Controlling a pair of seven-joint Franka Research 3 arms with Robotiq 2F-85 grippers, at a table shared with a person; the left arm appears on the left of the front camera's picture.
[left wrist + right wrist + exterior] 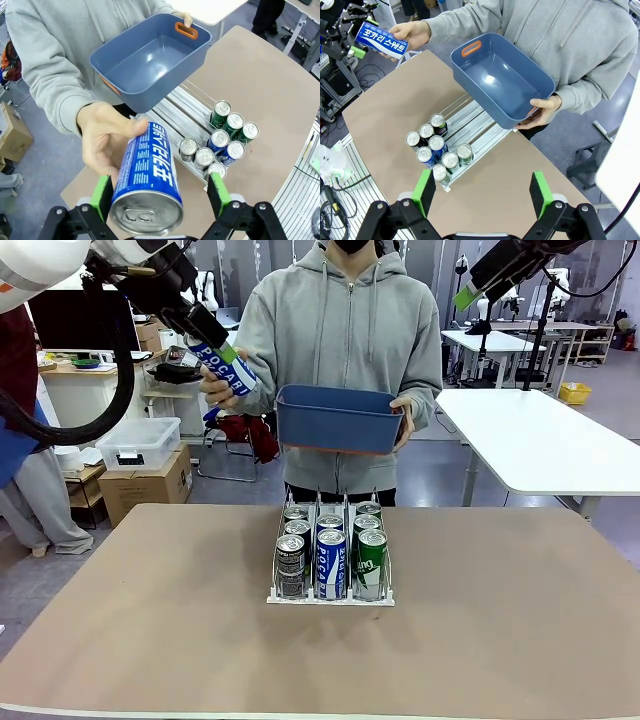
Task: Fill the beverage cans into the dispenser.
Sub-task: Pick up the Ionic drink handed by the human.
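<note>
A person's hand [102,137] holds a blue-and-white beverage can [148,180] lying between the fingers of my left gripper [160,196]. The jaws stand open: one pad is close to the can's side, the other well clear. The front view shows this can [224,368] high at the left, at my left gripper [213,353]. The dispenser [330,598] sits mid-table with several cans in its three lanes: black-and-silver [291,565], blue-and-white [331,562] and green [372,560]. My right gripper [482,194] hangs open and empty high above the table [478,286].
The person stands at the far edge and holds an empty blue bin [340,420] in the other hand, above and behind the dispenser. The brown table [150,620] spreads around the dispenser. A white table [550,440] stands at the back right.
</note>
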